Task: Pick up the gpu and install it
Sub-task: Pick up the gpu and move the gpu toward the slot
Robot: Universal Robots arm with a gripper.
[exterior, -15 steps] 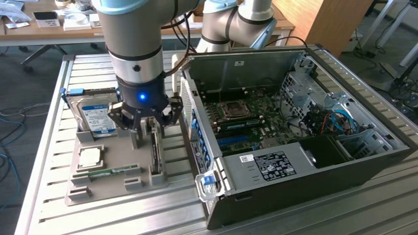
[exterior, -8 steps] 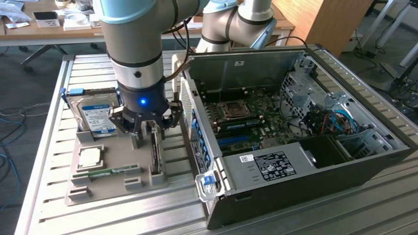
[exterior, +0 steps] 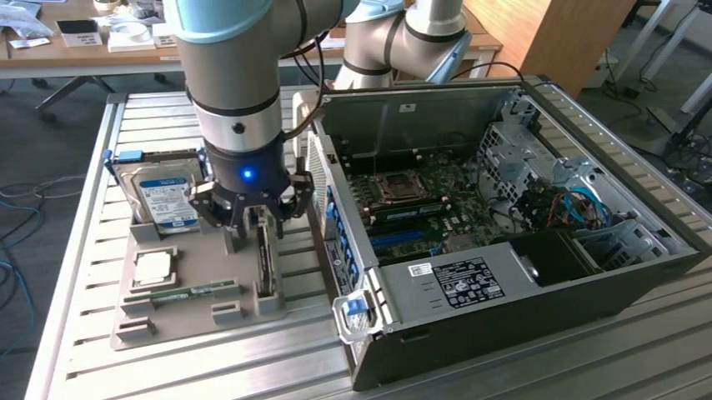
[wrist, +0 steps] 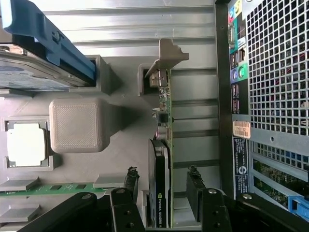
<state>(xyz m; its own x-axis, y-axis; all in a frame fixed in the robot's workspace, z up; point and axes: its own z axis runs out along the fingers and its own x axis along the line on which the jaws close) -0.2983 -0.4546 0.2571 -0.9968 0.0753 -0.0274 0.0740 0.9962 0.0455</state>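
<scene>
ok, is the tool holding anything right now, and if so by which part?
Nothing is held. The tool is open, with its fingers on either side of the gpu at its heatsink end and gaps on both sides.

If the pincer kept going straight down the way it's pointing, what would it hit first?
Probably the thin green circuit card with black heatsink face, standing on edge in the grey plastic holder; the open pincer straddles it, so the fingers may reach the holder first.
</scene>
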